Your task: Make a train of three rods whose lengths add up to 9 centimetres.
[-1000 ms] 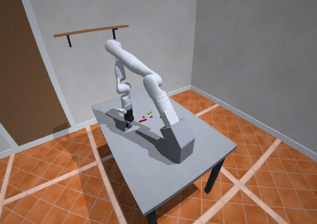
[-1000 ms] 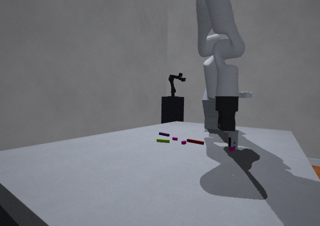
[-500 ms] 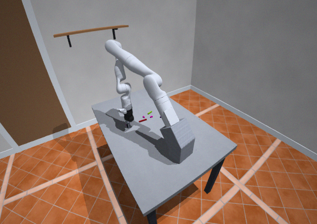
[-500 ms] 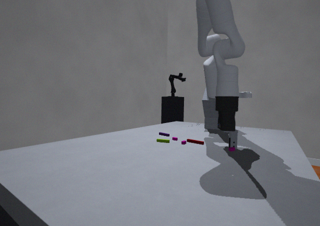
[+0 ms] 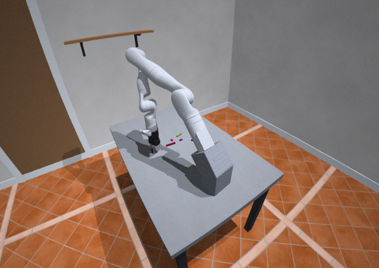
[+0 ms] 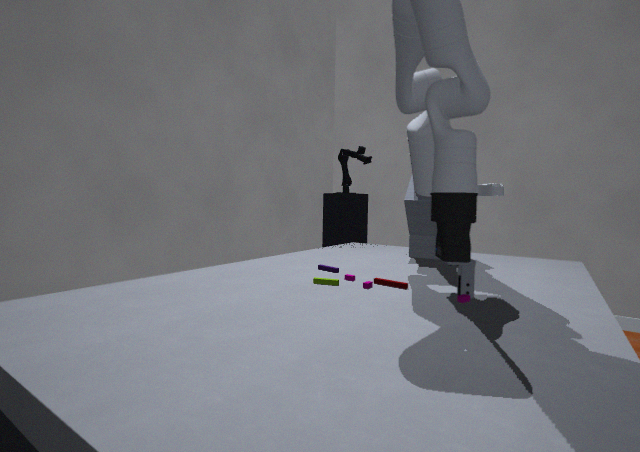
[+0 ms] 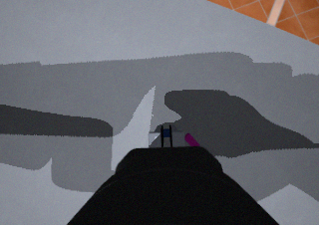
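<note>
My gripper [image 6: 463, 293] points straight down at the table and is beside a magenta rod [image 6: 463, 298] that lies on the surface in the arm's shadow. The same rod pokes out beside the fingers in the wrist view [image 7: 191, 139]. To its left lie a red rod [image 6: 390, 283], two more magenta rods [image 6: 367, 284] [image 6: 349, 277], a lime rod [image 6: 326, 281] and a purple rod [image 6: 328, 268]. In the top view the gripper [image 5: 151, 149] is left of the red rod [image 5: 170, 143] and the lime rod [image 5: 178, 134].
The arm's grey base block [image 5: 213, 168] stands on the table to the right of the rods. A dark stand with a small arm [image 6: 344, 218] is beyond the far table edge. The table edge is across the top right corner of the wrist view.
</note>
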